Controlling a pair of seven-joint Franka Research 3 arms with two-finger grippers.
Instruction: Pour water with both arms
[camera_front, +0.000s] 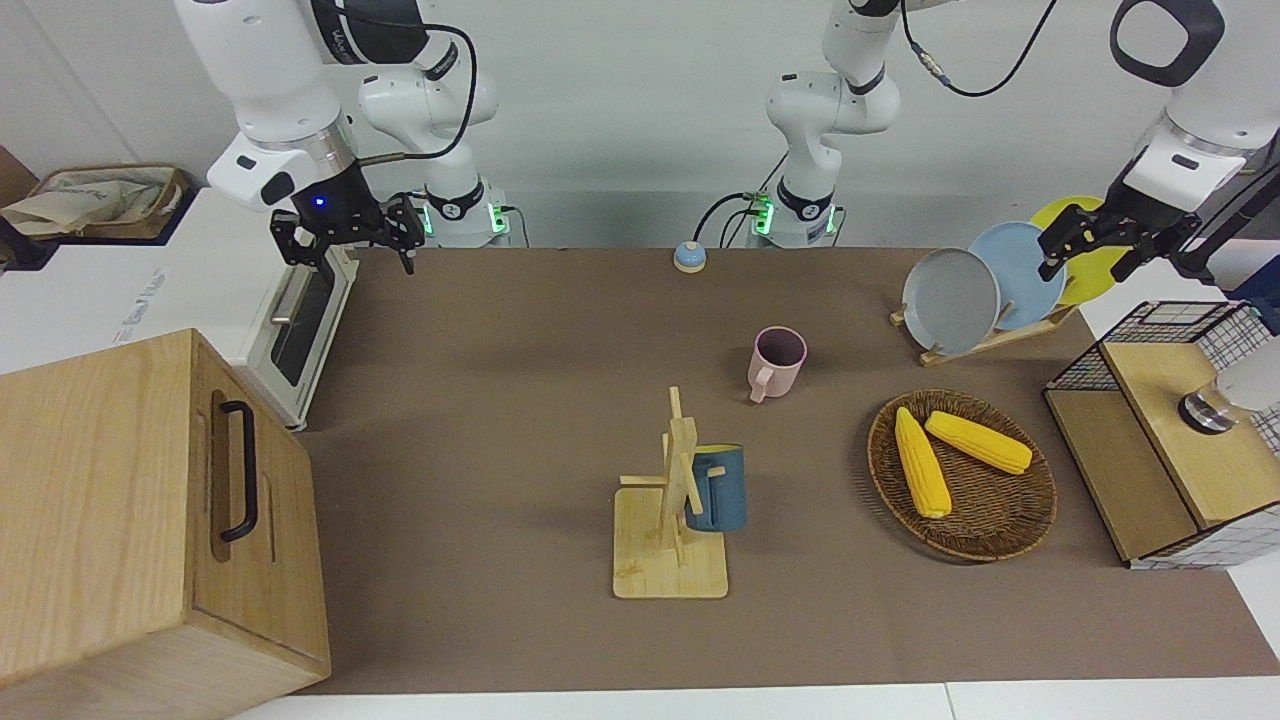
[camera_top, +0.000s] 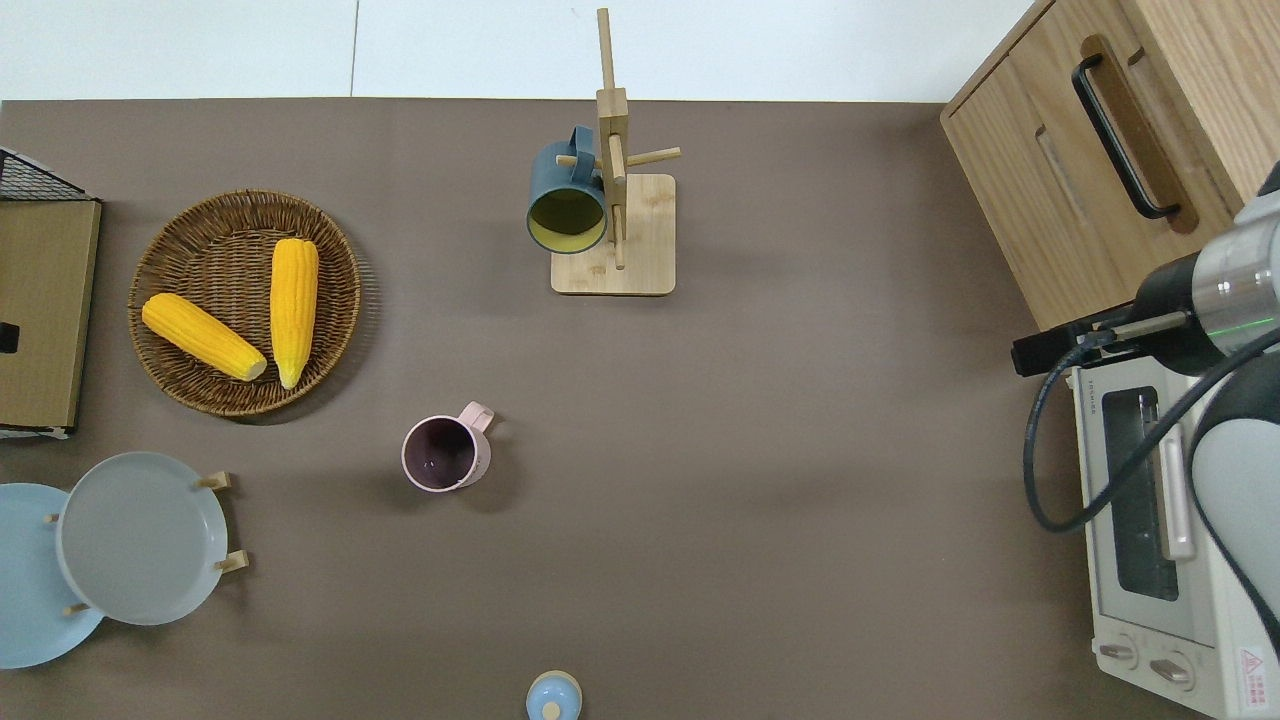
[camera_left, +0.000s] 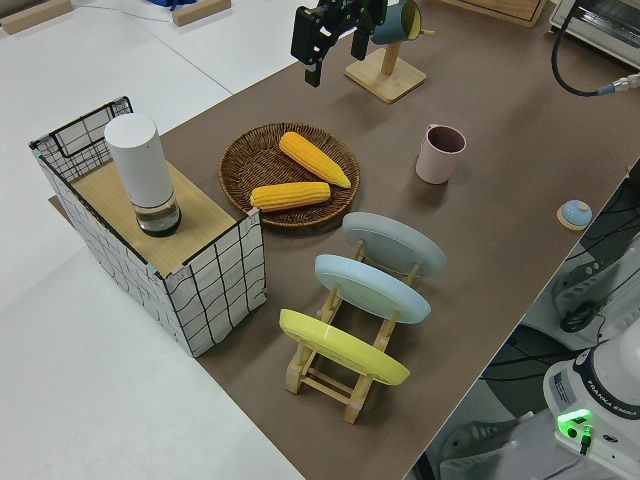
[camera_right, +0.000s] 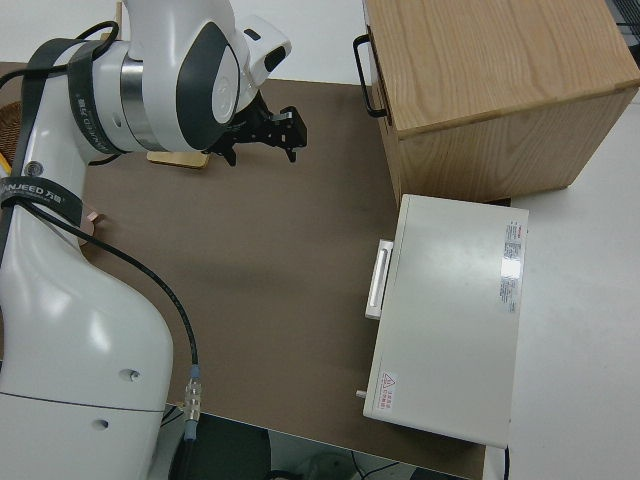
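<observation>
Both arms are just hanging up in the air, nothing grabbed. The right gripper (camera_front: 346, 255) has its fingers spread wide with nothing between them. It sits over the brown mat in front of the toaster oven (camera_top: 1160, 540), way off toward the right arm's end from the pink mug (camera_front: 778, 362). The left gripper (camera_front: 1083, 268) is also spread wide and empty. It's up toward the left arm's end from the mug, and it doesn't show in the overhead view, so I can't tell exactly what it's over.

I'm using the pink mug as the reference point since it's roughly mid-table. It stands upright on the brown mat (camera_top: 800, 450) with its handle pointing away from the robots. The blue mug (camera_front: 716, 488) hangs on the wooden mug tree (camera_front: 672, 540), farther from the robots than the pink mug. The wicker basket (camera_front: 1000, 530) with two corn cobs (camera_front: 922, 462) is farther out too, toward the left arm's end.

The plate rack (camera_front: 985, 340) is also toward the left arm's end from the mug. It holds a grey, a blue and a yellow plate. Past that, right at the table's end, a white canister (camera_left: 145, 170) stands upright on the wooden shelf in the wire crate (camera_left: 205, 280).

A little blue button thing (camera_front: 689, 257) sits nearer to the robots than the mug. The wooden cabinet (camera_front: 130, 520) is at the right arm's end.
</observation>
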